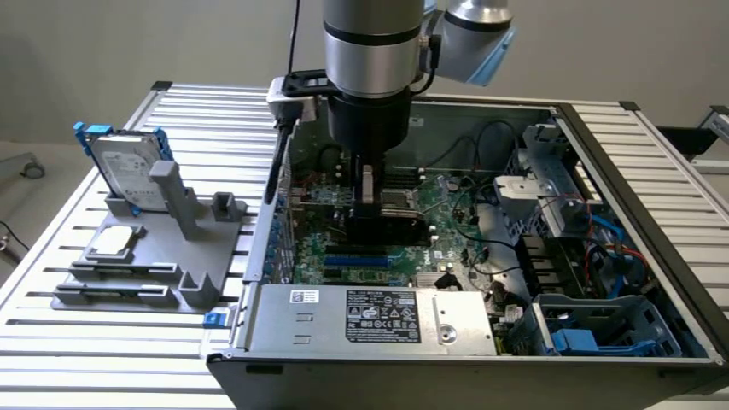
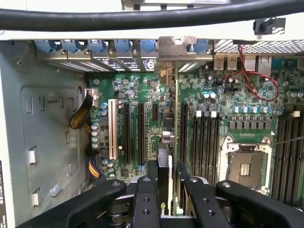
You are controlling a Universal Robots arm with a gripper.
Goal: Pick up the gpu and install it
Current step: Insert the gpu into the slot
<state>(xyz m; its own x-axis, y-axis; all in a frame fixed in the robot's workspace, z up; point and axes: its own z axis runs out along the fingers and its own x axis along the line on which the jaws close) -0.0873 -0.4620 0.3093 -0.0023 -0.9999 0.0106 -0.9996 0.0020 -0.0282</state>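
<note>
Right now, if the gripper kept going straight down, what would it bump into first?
The gripper holds the gpu on edge, so the gpu's bottom edge would probably meet the motherboard first, around its black slots. How big the gap is, I cannot tell.

A big grey metal computer case point(image 1: 456, 384) with its side open lies on the silver slatted metal table point(image 1: 68, 342). On the table at the exterior view's left of the case sits a grey plastic holder point(image 1: 171, 256). A silver hard drive in a blue frame point(image 1: 119, 166) stands up at the holder's far end. A small square silver chip point(image 1: 114, 242) lies flat on the holder, nearer the camera. Inside the case, the green motherboard point(image 1: 456, 205) lies on the floor. A silver metal power box point(image 1: 376, 320) sits along the case wall nearest the exterior camera. A blue plastic cage point(image 1: 592, 329) is at the exterior view's right of it. The black robot gripper point(image 2: 165, 173) reaches down into the case and pinches the thin green and black gpu point(image 2: 166, 128). The gpu stands on edge over the motherboard, with its end at the case wall that has the slot covers.
</note>
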